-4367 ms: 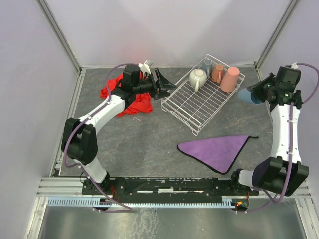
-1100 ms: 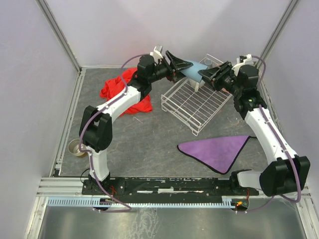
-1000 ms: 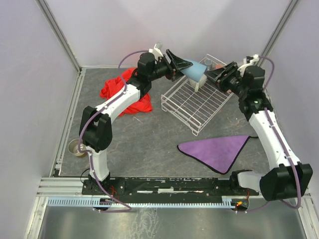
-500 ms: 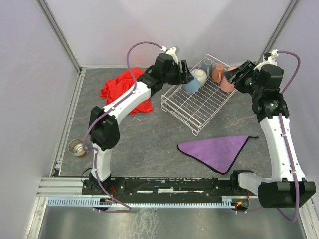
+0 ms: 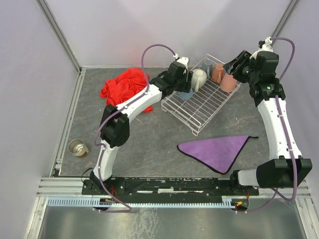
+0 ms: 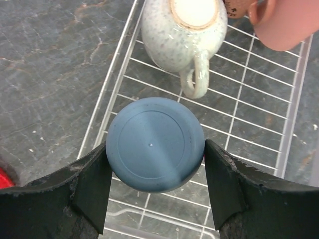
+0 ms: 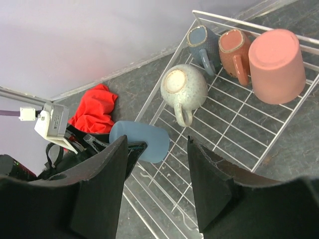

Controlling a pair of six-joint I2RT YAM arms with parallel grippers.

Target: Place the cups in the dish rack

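My left gripper (image 6: 155, 149) is shut on the light-blue cup (image 6: 154, 143), whose flat bottom faces the wrist camera, over the near-left part of the white wire dish rack (image 6: 251, 149). From above, the cup (image 5: 187, 93) sits at the rack's (image 5: 199, 107) left corner. A cream handled mug (image 7: 183, 88), a grey-blue mug (image 7: 203, 42), an orange mug (image 7: 237, 50) and a salmon tumbler (image 7: 276, 64) stand upside down in the rack's far end. My right gripper (image 5: 234, 64) hangs open and empty above the rack's right end. A metallic cup (image 5: 78, 148) stands far left on the table.
A red cloth (image 5: 127, 89) lies bunched left of the rack, under my left arm. A purple cloth (image 5: 217, 149) lies flat in front of the rack on the right. Walls close the table at the back and both sides.
The light-blue cup passed from my right gripper to my left. The left arm lowered it toward the rack's left corner, while the right gripper opened and pulled back to the right.
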